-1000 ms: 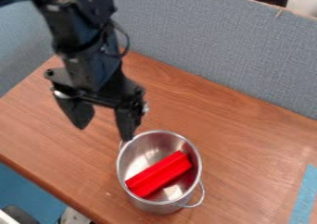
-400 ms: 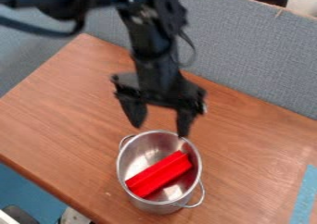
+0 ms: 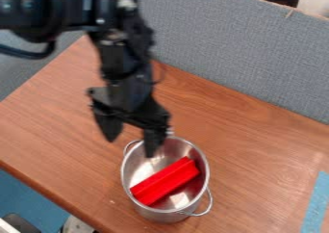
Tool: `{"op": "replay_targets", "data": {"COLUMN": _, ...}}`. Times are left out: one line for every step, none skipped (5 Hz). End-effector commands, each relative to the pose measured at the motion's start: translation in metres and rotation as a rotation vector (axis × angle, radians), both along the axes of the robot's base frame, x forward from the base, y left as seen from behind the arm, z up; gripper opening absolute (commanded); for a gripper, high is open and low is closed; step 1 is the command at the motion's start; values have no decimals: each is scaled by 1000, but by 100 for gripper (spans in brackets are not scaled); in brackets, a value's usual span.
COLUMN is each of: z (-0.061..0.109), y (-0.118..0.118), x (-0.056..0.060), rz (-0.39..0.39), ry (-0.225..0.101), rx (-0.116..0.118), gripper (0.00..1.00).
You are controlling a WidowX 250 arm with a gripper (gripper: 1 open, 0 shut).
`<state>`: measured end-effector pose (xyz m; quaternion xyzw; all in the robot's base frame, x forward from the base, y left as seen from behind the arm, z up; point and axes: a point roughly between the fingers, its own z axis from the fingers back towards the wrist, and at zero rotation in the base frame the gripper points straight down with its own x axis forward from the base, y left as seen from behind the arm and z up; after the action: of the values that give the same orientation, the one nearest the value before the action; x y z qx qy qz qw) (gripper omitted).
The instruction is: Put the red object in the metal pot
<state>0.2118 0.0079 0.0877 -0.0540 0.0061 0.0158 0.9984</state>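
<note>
Block (image 3: 168,182) is seated in pot (image 3: 144,207). Gripper (image 3: 134,139) is spread open, empty, at the rim; a straight-up retreat is advised.

arm: reaching in from upper left | gripper (image 3: 133,136): pointing down, jaws apart (nothing between them)

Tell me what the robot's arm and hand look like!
The arm is all black and chunky, with dark cables looping beside it. Its hand is black too, with two short, broad fingers that taper to blunt points. The picture is too blurry to show any markings.
</note>
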Motion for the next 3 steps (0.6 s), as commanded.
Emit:
{"op": "replay_targets", "data": {"z": -5, "y": 17, "x": 5, "rz": 38, "ry": -29, "rx": -7, "gripper": 100}}
{"op": "replay_targets", "data": {"z": -5, "y": 10, "x": 14, "rz": 49, "ry": -35, "rx": -4, "gripper": 100}}
{"op": "replay_targets", "data": {"z": -13, "y": 13, "x": 22, "rz": 60, "ry": -33, "rx": -2, "gripper": 100}}
